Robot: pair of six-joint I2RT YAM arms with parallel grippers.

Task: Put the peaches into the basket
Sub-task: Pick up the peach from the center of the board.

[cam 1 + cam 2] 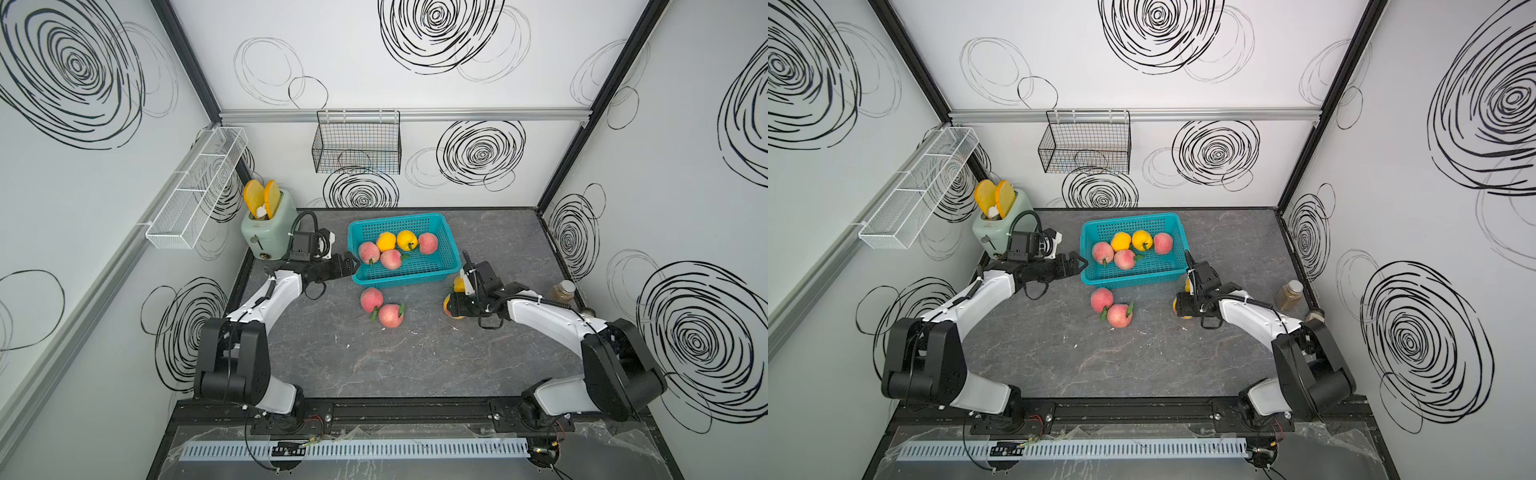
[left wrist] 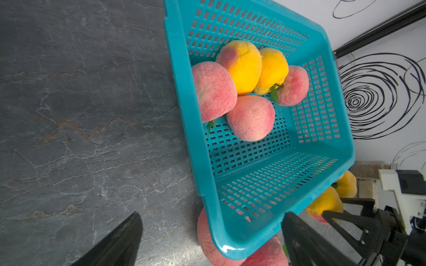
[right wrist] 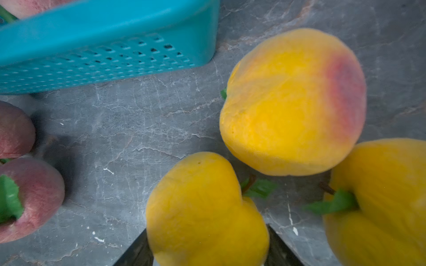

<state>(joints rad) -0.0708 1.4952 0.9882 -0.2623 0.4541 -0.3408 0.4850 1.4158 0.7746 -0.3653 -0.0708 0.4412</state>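
Right hand (image 1: pixel 454 308) sits low on the worktop (image 1: pixel 415 365), its fingers either side of a yellow peach (image 3: pixel 207 207); whether they already pinch it I cannot tell. My left hand (image 1: pixel 355 264) is spread wide and empty at the near left corner of the basket (image 1: pixel 407 277). 5 peaches lie inside the basket, 3 pink and 2 yellow. 5 are left outside. 2 pink peaches (image 1: pixel 372 299) touch each other just in front of the basket. 3 yellow lie off its near right corner: the one between my fingers and 2 close beside it. I judge the job half done.
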